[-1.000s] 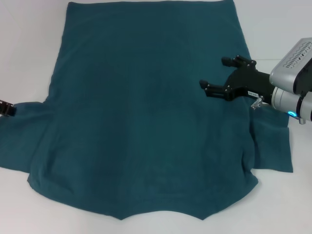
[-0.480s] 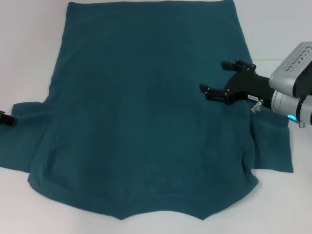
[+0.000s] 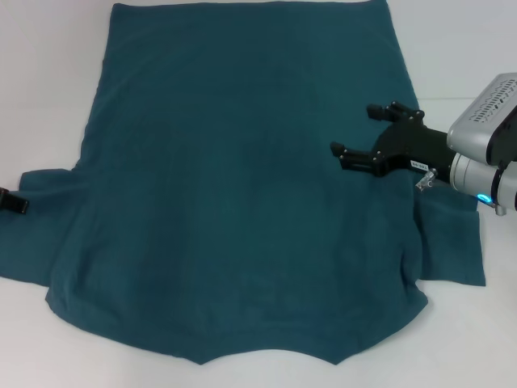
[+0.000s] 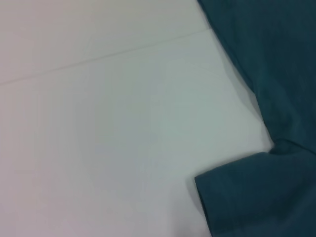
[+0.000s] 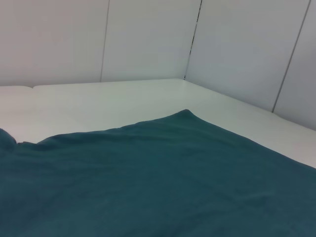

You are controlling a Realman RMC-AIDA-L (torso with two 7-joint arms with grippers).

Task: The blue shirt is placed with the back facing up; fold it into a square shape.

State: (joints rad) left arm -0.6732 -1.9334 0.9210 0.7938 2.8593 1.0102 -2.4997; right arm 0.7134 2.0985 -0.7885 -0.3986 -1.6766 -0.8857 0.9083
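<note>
Right gripper [image 3: 361, 132] at the right side of the head view, jaws spread wide and holding nothing, its black fingers [image 3: 349, 153] pointing toward the middle of the frame over the right edge of the blue shirt [image 3: 234, 178]. Grey wrist housing behind it, a small blue light glowing on the underside. Whether the fingertips touch the cloth cannot be told.

Shirt lies flat on the white table [image 3: 48, 89], plain side up, filling most of the head view: straight hem along the top of the frame, sleeves out at mid-left and mid-right, collar notch at the bottom centre. Cloth mostly smooth, slight puckering near the lower right armpit.

Left gripper [image 3: 11, 201] only just in view at the far left edge, a dark tip at the left sleeve; cannot tell if it is open or closed.

Left wrist view: bare table, sleeve and side seam at the right. Right wrist view: shirt surface in the foreground, white wall panels [image 5: 148, 39] behind.
</note>
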